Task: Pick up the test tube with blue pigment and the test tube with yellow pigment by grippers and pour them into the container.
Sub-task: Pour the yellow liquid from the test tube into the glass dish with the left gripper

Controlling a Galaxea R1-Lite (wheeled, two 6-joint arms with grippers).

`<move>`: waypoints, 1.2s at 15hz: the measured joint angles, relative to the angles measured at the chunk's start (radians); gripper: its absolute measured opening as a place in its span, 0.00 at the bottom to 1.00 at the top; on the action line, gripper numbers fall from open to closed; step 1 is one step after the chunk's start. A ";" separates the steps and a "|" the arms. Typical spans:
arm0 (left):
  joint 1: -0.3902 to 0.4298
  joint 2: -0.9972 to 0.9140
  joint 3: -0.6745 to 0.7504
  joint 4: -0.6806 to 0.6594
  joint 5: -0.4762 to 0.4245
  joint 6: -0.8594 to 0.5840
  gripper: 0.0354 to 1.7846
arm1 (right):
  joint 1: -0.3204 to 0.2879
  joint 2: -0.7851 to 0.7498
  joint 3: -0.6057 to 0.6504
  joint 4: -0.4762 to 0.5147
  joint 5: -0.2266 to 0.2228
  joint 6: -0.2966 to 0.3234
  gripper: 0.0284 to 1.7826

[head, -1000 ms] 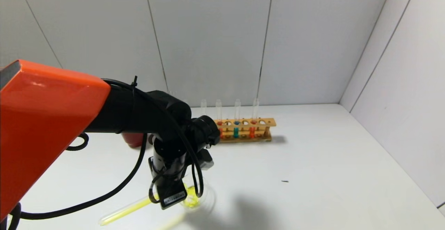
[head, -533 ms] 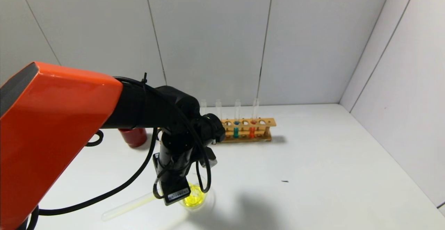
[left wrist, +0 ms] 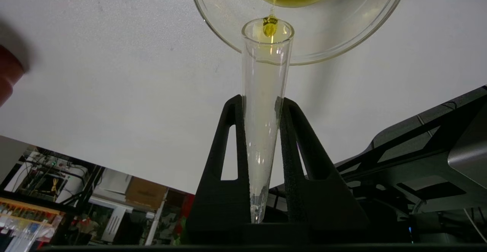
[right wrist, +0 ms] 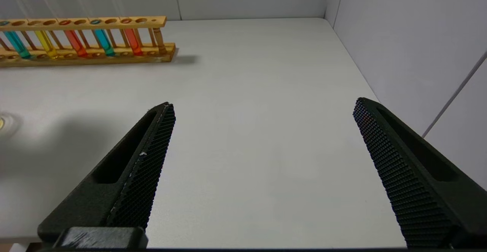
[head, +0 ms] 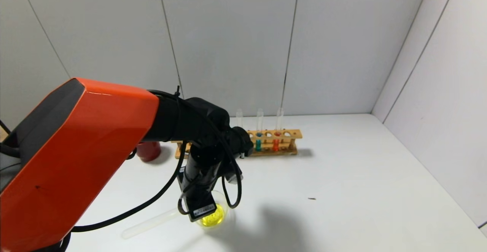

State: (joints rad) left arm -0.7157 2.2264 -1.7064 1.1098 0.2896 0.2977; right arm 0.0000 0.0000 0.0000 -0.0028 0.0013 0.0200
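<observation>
Left tool [left wrist: 262, 109]: closed on the test tube with yellow pigment [left wrist: 264, 103], tube tipped mouth-down over the container [head: 217, 214], a last yellow drop at its lip.
Container: near the bench's [head: 342, 191] front edge, left of centre, yellow liquid pooled inside.
Test tube with blue pigment [head: 258, 144]: upright in the wooden rack [head: 283, 142] by the back edge, between red-filled tubes.
Red cup [head: 149, 150]: left of rack.
Right tool [right wrist: 262, 141]: jaws wide apart, nothing held, above bare bench.
</observation>
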 joint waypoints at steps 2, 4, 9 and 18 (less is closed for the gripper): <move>0.000 0.019 -0.030 0.036 0.000 -0.001 0.15 | 0.000 0.000 0.000 0.000 0.000 0.000 0.96; -0.001 0.041 -0.080 0.090 -0.001 -0.008 0.15 | 0.000 0.000 0.000 0.000 0.000 0.000 0.96; -0.019 0.103 -0.243 0.257 -0.011 -0.037 0.15 | 0.000 0.000 0.000 0.000 0.000 0.000 0.96; -0.026 0.143 -0.268 0.346 -0.006 -0.056 0.15 | 0.000 0.000 0.000 0.000 0.000 0.000 0.96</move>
State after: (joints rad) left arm -0.7421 2.3698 -1.9743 1.4562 0.2832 0.2419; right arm 0.0000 0.0000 0.0000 -0.0028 0.0013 0.0200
